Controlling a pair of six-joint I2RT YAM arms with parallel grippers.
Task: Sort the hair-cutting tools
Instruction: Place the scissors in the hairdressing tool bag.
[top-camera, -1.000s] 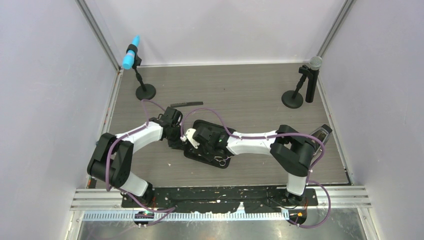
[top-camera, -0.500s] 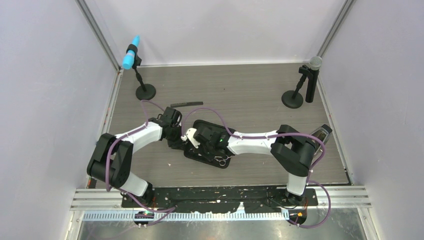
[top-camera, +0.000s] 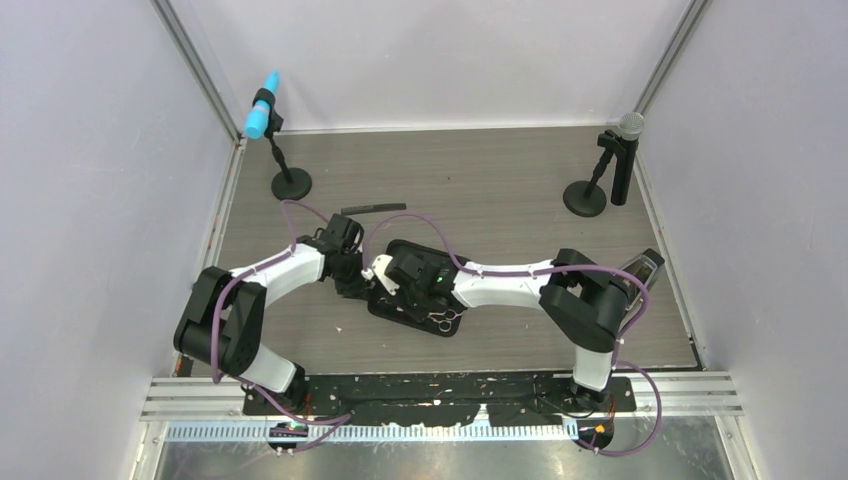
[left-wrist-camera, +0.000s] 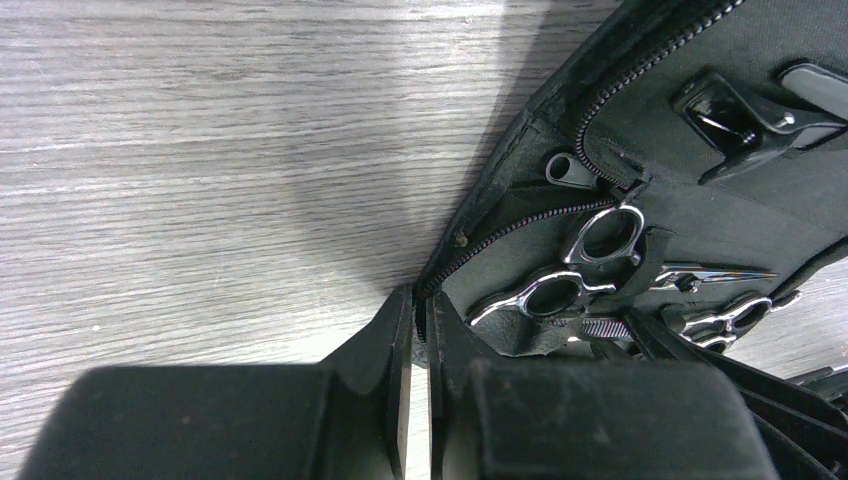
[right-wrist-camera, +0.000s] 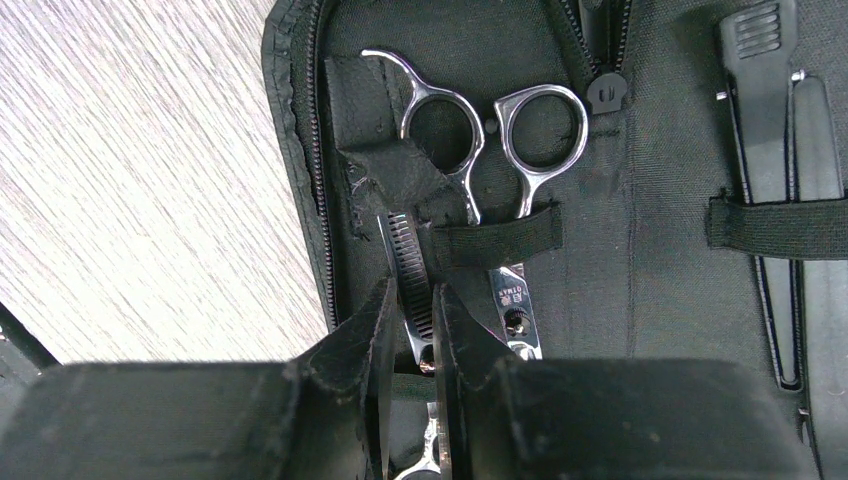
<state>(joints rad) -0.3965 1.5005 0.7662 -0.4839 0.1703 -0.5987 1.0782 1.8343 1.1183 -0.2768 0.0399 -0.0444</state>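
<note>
Left gripper (left-wrist-camera: 420, 335): we pinch zip case (left-wrist-camera: 660, 215) edge. Right gripper (right-wrist-camera: 408, 330): we clamp thinning scissors (right-wrist-camera: 403, 262). Risk: elastic strap (right-wrist-camera: 500, 238) snags blade, grip slips.

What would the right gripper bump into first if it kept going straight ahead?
The toothed scissors: their blade sits right between the right gripper fingertips and looks pinched. Pushing on would probably press them into the black case underneath, though the depth is hard to judge.
</note>
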